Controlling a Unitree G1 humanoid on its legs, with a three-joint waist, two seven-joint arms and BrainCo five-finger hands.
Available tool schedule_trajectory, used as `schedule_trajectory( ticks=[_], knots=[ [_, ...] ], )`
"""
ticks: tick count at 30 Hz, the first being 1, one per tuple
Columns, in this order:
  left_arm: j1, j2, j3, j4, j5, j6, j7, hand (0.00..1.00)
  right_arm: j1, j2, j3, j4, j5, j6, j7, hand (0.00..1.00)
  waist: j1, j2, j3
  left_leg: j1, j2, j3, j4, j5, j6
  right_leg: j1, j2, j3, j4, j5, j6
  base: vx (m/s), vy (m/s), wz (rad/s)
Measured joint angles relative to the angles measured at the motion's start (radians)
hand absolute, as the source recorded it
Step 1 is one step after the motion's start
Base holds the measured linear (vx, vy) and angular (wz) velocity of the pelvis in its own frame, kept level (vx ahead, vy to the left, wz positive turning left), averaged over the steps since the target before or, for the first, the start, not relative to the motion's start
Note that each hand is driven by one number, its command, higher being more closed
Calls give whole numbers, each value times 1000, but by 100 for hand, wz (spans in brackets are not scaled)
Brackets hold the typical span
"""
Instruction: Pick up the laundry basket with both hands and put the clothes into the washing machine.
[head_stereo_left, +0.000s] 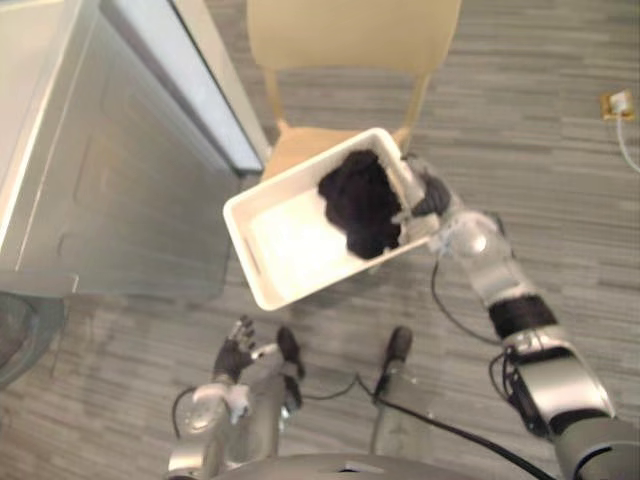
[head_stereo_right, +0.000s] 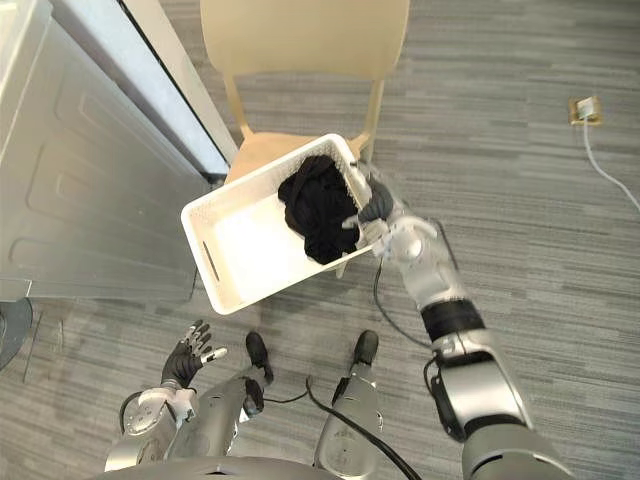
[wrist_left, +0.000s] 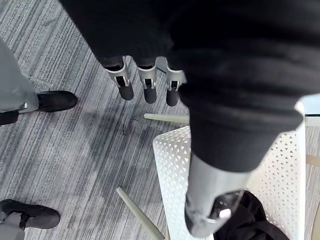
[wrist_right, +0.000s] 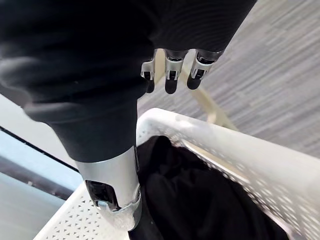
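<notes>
Left eye view: above the chair (head_stereo_left: 350, 35), our right hand (head_stereo_left: 425, 195) is open at the laundry basket (head_stereo_left: 290, 250) rim, not gripping it; our left hand (head_stereo_left: 235, 352) hangs open, empty.

Grey striped carpet floor (head_stereo_left: 560, 200) carries a pale yellow chair (head_stereo_left: 350, 40) and, just beside it, the washing machine (head_stereo_left: 110, 200) — a small socket (head_stereo_left: 617, 103) lies well apart.

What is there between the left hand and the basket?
Only bare floor, seen in the left eye view; the left hand is apart from the basket.
</notes>
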Motion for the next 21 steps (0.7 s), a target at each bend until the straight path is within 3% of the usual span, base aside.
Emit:
schedule_trajectory(
  ticks=[6, 11, 16, 21],
  knots=[
    [-15, -6, -5, -1, -22, -4, -20, 0, -109, -35, 64, 8, -2, -17, 0, 0, 15, 5, 2, -9, -4, -27, -29, 24, -2, 1, 1, -30, -5, 0, 0, 37, -9, 13],
    [-18, -6, -5, -3, -42, -7, -32, 0, -189, -44, 144, 135, -48, -33, 4, 0, 25, 4, 5, -33, -2, -64, -29, 38, -3, 5, 2, -69, -4, -2, -3, 9, -14, 19],
    [-19, -4, -5, -50, -71, -14, -32, 0, -260, -101, 175, 241, -88, -26, 24, 0, 46, 4, 41, -63, -1, -92, -29, 57, 0, -3, 4, -97, -2, 2, -10, -34, -20, 18],
    [-21, -3, -5, -63, -82, -15, -31, 0, -284, -113, 178, 273, -89, -26, 22, 0, 49, -1, 67, -92, -1, -107, -66, 91, -1, -38, 7, -113, -1, 7, -17, -17, -30, 9]
  ],
)
